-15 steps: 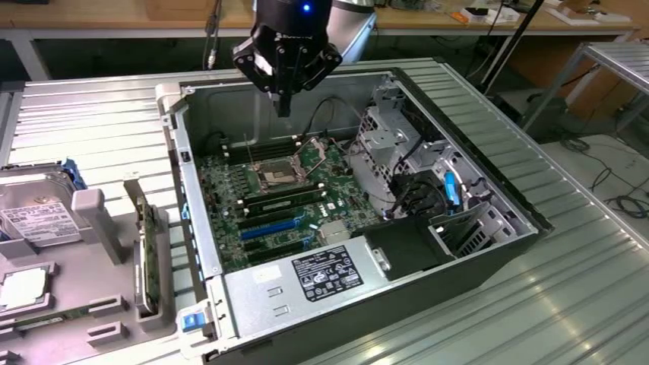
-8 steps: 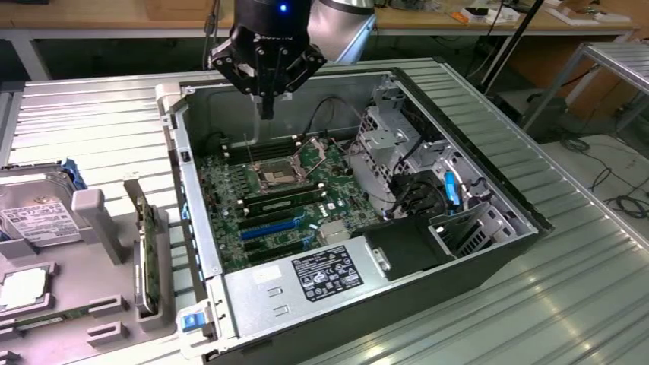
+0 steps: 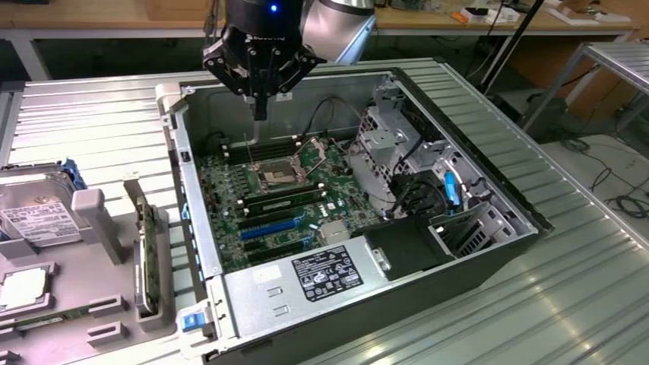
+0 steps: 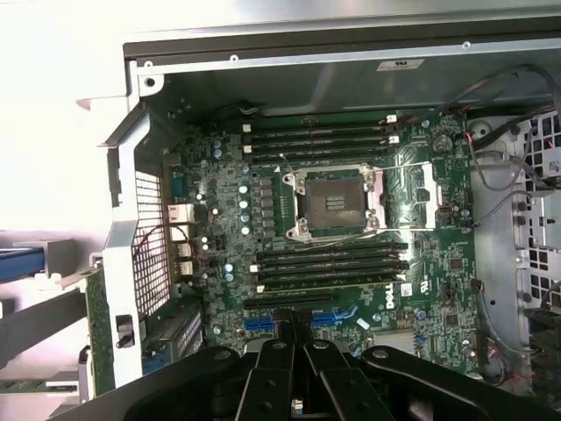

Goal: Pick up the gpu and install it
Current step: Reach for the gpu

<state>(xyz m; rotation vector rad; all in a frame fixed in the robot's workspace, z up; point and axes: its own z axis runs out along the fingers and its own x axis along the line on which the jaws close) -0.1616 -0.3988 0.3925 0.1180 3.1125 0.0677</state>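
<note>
Ribbed metal tabletop [image 3: 568, 251] carries an open computer case [image 3: 193, 190] lying on its side, with workbenches behind.

The gripper [image 3: 261, 114] hangs pointing straight down over the far end of the case, just inside its rear wall. Its fingers are pressed together and nothing is between them, so it is closed and empty. In the wrist view the dark fingers show closed together at the bottom middle, in front of the board's lower edge.

Directly below lies the motherboard [image 3: 289, 194], with the bare processor socket [image 3: 276, 179] under the raised latch and rows of memory slots on either side. Nearer the camera are the blue expansion slots [image 3: 269, 226], all unoccupied, and nearer still the power supply [image 3: 324, 277] with its white-lettered label.

Outside the case, toward the exterior view's left, stands a grey parts holder [image 3: 96, 220]. The gpu [image 3: 148, 258] sits in it, upright on its long edge, just beside the case's side wall and not touching the gripper. A hard drive [image 3: 36, 217] rests further to that side.

As I judge it, the pick turns on this: the card lies to the exterior view's left of the gripper and nearer the camera, across the case wall, with its long axis running roughly parallel to that wall. Its thin upper edge faces up, so the closed fingers are well apart from it and not aligned over it.
</note>
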